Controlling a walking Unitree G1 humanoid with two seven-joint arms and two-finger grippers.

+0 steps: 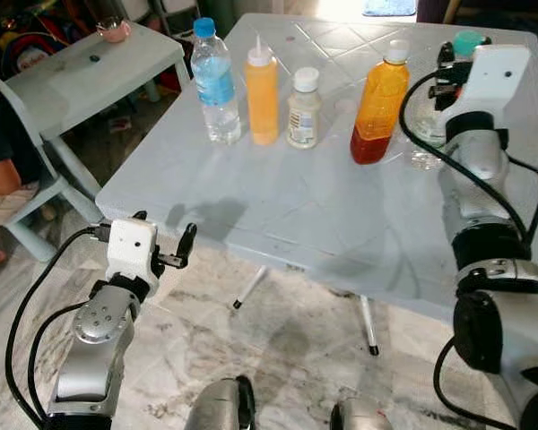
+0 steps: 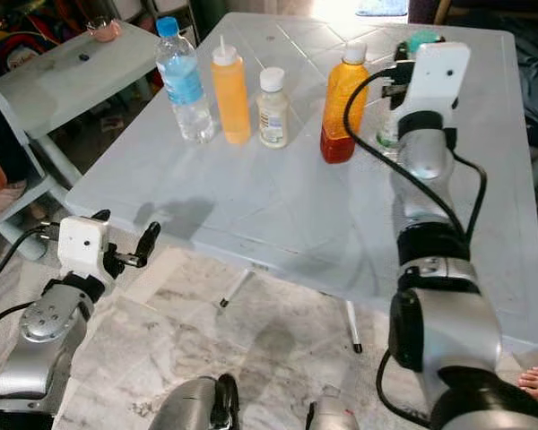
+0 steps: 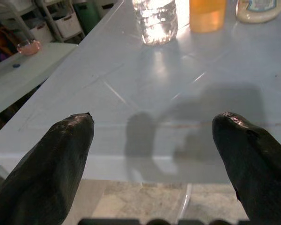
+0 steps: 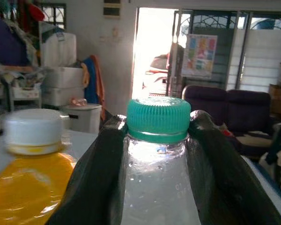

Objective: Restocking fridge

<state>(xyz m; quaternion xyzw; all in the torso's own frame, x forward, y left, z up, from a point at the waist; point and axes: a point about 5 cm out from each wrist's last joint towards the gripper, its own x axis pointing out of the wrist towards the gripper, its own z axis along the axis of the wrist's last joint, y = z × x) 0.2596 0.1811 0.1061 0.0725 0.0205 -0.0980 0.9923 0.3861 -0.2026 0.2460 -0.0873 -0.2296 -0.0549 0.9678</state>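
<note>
Clear plastic teal-capped bottle [image 4: 159, 187] | right gripper [image 4: 158, 136] clamped at its neck | left gripper [image 3: 154, 140] apart, idle | advice: lift straight, sparing orange juice bottle [image 1: 379, 109].

Open tabletop [image 1: 278, 215] is left along the near edge, while the far side is barred by a row of 4 bottles [image 1: 263, 82] and, at far right, a green-capped bottle [image 4: 158, 154].

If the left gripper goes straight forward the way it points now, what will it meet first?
Probably the table edge: the left gripper, open, points at it. Beyond stands the water bottle, though depth is unclear.
</note>
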